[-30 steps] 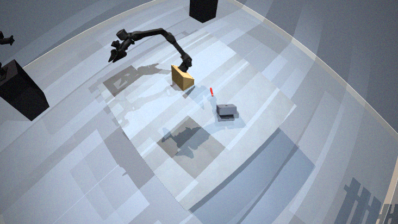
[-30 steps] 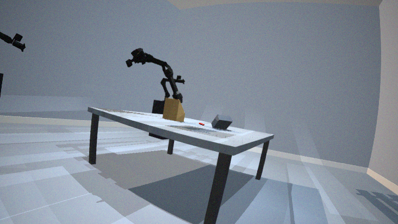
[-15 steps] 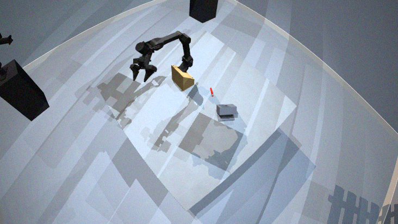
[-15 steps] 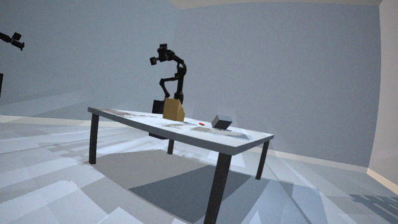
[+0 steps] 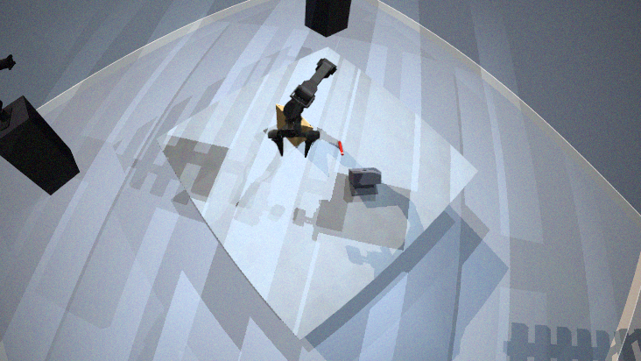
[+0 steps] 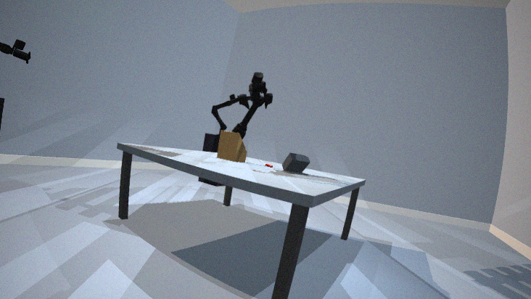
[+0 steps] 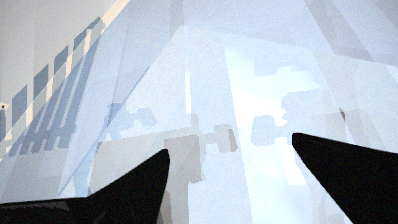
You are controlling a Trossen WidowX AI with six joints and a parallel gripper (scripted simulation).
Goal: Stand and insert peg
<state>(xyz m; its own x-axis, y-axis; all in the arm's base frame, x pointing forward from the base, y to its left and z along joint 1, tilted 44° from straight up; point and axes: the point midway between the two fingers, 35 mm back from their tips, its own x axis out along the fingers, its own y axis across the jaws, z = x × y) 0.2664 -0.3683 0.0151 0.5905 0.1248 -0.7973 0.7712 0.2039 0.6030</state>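
Note:
The red peg (image 5: 341,146) (image 6: 268,165) lies flat on the table (image 5: 278,269) (image 6: 260,184), its pale band at the end towards the arm. A tan sloped wedge (image 5: 305,125) (image 6: 230,146) stands in front of the robot base. A dark grey tilted block (image 5: 363,177) (image 6: 295,162) with a dark spot on its upper face stands just beyond the peg. My gripper (image 5: 293,151) (image 6: 261,97) (image 7: 229,146) is open and empty. It hangs high over the table by the wedge, left of the peg. The wrist view shows only table top between the fingers.
A black box (image 5: 327,15) stands behind the robot base and a larger one (image 5: 31,143) stands off the table at the left. Part of another robot arm hangs at the far left. The table edges drop to the floor.

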